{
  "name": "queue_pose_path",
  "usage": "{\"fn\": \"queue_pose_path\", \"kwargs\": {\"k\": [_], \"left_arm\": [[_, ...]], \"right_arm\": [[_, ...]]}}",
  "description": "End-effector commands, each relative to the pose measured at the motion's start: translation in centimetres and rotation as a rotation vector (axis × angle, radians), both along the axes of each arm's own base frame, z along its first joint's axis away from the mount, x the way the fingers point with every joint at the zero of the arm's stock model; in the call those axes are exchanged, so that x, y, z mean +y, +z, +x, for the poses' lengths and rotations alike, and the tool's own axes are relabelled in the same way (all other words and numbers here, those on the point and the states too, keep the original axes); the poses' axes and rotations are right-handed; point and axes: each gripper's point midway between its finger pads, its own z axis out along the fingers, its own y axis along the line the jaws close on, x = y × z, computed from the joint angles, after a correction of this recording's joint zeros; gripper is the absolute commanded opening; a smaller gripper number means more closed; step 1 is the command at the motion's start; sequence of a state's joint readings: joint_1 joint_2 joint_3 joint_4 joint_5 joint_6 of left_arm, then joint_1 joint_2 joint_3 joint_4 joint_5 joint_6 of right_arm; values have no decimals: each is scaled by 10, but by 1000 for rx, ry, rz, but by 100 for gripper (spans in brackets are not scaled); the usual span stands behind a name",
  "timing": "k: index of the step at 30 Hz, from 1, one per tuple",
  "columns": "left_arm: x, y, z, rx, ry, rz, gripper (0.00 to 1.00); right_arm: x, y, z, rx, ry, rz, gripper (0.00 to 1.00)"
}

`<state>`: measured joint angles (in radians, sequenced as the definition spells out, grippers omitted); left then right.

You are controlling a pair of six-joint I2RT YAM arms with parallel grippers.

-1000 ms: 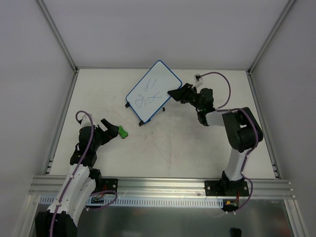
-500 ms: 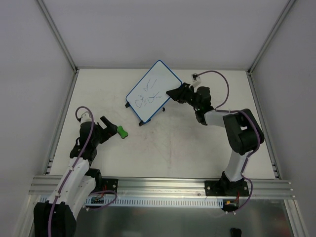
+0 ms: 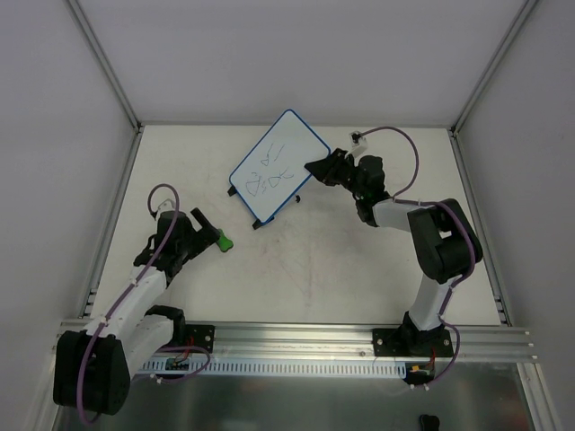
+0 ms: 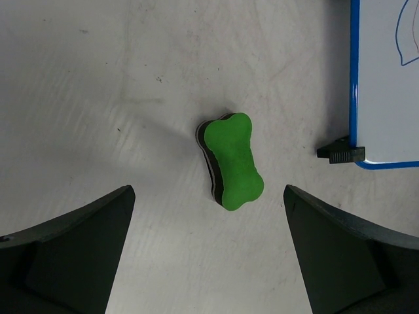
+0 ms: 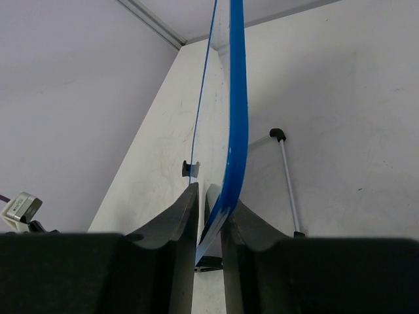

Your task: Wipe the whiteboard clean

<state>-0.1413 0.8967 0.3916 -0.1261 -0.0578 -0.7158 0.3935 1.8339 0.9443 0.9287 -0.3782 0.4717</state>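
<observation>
1. Whiteboard (image 3: 278, 168): white face, blue rim, black feet. It stands propped on the counter (image 3: 359, 269), turned at an angle. Dark scribbles (image 3: 271, 171) cover the middle of the face.

2. Right end effector (image 5: 208, 196): at the whiteboard's right edge. Narrow, with fingers pinched on the blue rim, one on each face.

3. Eraser (image 4: 232, 160): green top over a dark base, bone-shaped. It lies flat on the counter to the near left of the whiteboard, close to its corner foot (image 4: 340, 154) but apart from it.

4. Left end effector (image 3: 203, 235): further to the near left of the whiteboard, just behind the eraser. Spread wide and holding nothing, with a finger on each side of the eraser and no contact.

5. Counter: pale and scuffed, carrying items 1 and 3.
</observation>
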Motion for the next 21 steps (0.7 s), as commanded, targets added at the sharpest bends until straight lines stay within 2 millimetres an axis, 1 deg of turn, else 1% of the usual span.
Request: {"fn": "queue_pose_path", "kwargs": {"k": [1,2,4,5,6,8,9,11,12,17,19,20,21], "left_arm": [[-5,17,10,-4,20,5,99],[-5,14,11,20,24,12,99],[-8,15,11,50,14,19,99],[-8,9,10,87,21,20,99],[-9,13,13,92,22,18,99],[-11,8,11,135,25,16,99],[-12,10,13,136,27,13,99],[-12,9,11,155,38,9,99],[-11,10,13,157,51,7,99],[-18,7,11,198,103,-53,99],[-21,10,17,201,105,-69,99],[-26,6,17,232,110,-95,99],[-28,7,19,241,121,-112,99]], "right_arm": [[2,52,5,-140,-9,37,21],[2,51,5,-137,-11,36,20],[2,49,5,-135,-12,32,18],[2,48,5,-136,-11,31,17],[2,48,5,-139,-11,28,13],[1,46,5,-136,-12,25,10],[1,46,5,-136,-12,25,7],[1,45,5,-134,-12,24,1],[1,45,5,-135,-11,23,0],[3,46,4,-137,-3,24,0],[3,44,4,-134,-3,23,0],[4,45,4,-136,-1,22,0],[4,44,4,-135,-1,22,0]]}}
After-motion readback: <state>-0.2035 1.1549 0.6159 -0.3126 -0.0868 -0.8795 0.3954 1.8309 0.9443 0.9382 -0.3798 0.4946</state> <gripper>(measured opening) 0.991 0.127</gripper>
